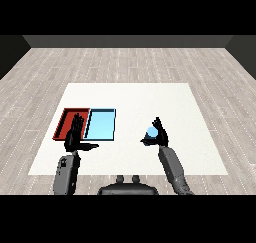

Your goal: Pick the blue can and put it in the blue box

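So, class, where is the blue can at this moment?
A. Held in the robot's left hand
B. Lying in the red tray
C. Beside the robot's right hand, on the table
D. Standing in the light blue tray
C: the right hand is open beside the blue can, over the white table, to the right of the light blue tray.

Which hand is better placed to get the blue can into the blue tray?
Right hand: it is already beside the blue can. The left hand hovers open over the red tray, holding nothing.
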{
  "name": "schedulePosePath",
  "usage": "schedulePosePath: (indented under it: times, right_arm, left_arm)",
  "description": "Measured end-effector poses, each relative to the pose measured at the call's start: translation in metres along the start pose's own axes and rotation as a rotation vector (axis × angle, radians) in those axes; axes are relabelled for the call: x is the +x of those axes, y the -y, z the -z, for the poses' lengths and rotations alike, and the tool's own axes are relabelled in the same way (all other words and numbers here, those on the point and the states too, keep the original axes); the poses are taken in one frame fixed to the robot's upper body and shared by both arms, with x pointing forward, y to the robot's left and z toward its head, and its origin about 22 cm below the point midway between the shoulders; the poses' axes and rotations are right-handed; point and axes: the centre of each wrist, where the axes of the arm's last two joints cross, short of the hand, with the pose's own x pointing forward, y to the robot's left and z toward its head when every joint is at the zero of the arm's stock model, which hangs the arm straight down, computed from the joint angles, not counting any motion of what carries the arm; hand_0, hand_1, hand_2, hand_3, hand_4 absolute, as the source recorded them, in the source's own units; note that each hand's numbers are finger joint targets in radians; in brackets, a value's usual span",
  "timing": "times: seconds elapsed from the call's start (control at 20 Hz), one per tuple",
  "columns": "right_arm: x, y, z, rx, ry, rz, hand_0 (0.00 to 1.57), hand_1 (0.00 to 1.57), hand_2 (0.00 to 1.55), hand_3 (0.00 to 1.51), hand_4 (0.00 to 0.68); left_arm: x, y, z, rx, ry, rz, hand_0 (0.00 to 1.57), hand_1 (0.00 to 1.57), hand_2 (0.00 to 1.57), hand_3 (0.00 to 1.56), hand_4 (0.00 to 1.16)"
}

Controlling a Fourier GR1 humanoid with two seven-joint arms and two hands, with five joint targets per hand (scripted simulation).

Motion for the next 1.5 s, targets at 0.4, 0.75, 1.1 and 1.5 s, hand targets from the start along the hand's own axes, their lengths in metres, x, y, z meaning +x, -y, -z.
schedulePosePath:
  times: [0.4,0.75,1.1,1.5]
  right_arm:
    - [-0.002,-0.009,0.009,-0.117,0.018,-0.067,1.53,1.53,1.49,1.44,0.587]
    - [0.015,-0.019,0.011,-0.104,0.008,-0.141,1.49,1.49,1.46,1.43,0.614]
    - [0.053,-0.051,0.016,-0.016,0.092,-0.168,1.48,1.48,1.48,1.45,0.63]
    - [0.083,-0.092,0.018,0.074,0.209,-0.177,1.49,1.49,1.46,1.44,0.632]
  left_arm:
    - [0.002,-0.002,-0.001,-0.004,-0.005,-0.01,0.0,0.0,0.0,0.0,0.0]
    - [-0.003,0.006,0.003,-0.005,-0.006,-0.003,0.0,0.0,0.0,0.0,0.0]
    - [-0.001,0.021,-0.001,-0.033,-0.012,0.016,0.0,0.0,0.0,0.0,0.0]
    - [0.001,0.033,-0.003,-0.086,-0.055,-0.053,0.0,0.0,0.0,0.0,0.0]
